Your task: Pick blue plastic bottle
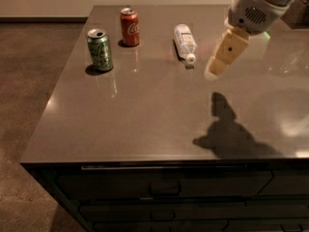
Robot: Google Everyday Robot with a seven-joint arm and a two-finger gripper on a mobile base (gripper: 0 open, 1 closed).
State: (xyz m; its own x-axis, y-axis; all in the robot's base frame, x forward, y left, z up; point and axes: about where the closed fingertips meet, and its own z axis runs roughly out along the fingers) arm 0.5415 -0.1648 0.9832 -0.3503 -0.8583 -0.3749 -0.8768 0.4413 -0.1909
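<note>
Hovering over the desk (pixel 145 110), the end effector (pixel 214 70) hung just beside the blue plastic bottle (pixel 184 41), near its white cap; spread or pressed together, I could not tell. The bottle lay on its side toward the desk's far edge, cap pointing to the near edge. Judged step: approach. Best to close across the bottle's body rather than the cap and descend gently, as it would likely roll. Red cola can (pixel 129 27) and green can (pixel 100 50) stood well apart on its other side.

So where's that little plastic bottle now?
In the camera view the blue plastic bottle lies on its side toward the table's far edge, right of the red cola can, the pincer hovering right of it.
</note>
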